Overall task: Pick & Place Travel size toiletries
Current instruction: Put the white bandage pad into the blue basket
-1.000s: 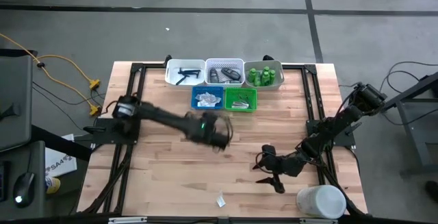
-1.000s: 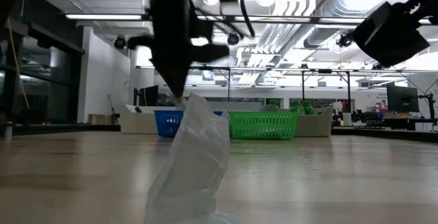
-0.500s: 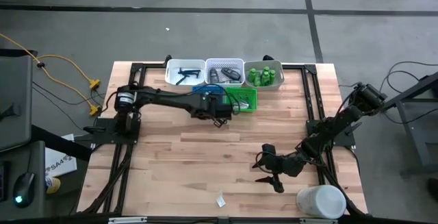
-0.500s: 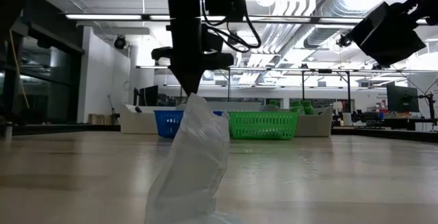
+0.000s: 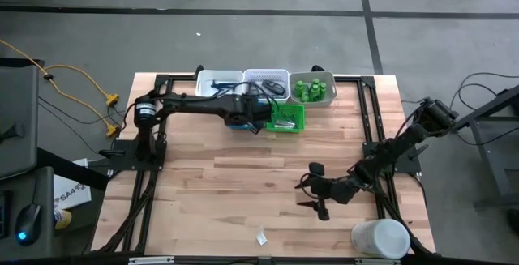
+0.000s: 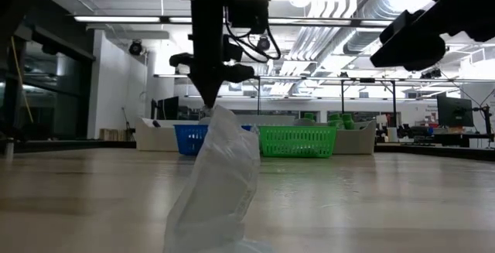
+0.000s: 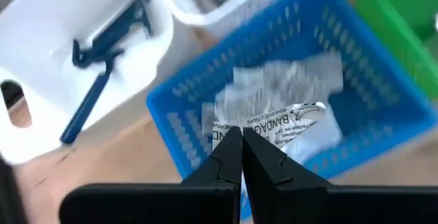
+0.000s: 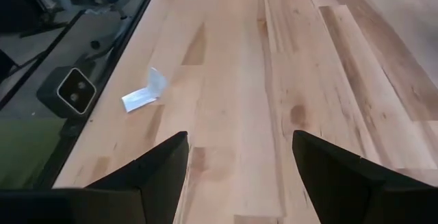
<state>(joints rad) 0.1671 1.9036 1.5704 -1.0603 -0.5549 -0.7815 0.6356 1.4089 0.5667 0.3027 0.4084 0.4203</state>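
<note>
My left gripper [image 5: 250,120] is shut over the blue tray [image 7: 342,53] at the far side of the table, with a clear/white bandage packet [image 7: 287,125] at its fingertips. More white packets [image 7: 287,80] lie in that tray. Another clear packet [image 5: 262,237] lies on the table near the front edge, also seen as the packet [image 8: 145,95] in the right wrist view and the packet [image 6: 216,183] looming in the low view. My right gripper [image 5: 318,200] hovers open above the table's right half, away from the loose packet. My left gripper pinches the bandage packet by its near edge [image 7: 256,131] between its two shut fingertips. The fingers slant downward toward the far edge. The packet sticks out beyond the tips above the blue tray; whether it touches the packets below, I cannot tell.
A white tray with a dark razor [image 5: 217,87], a white tray of dark grey pieces [image 5: 266,83] and a tray of green bottles [image 5: 313,89] line the far edge. A green tray [image 5: 287,119] sits beside the blue one. A large white cylinder [image 5: 379,238] stands front right.
My left gripper has swung from the middle of the table toward the far edge and now stands over the blue tray, staying shut. My right gripper has turned a little and shifted slightly left and toward the far edge and stays open. The loose packet has not moved.
</note>
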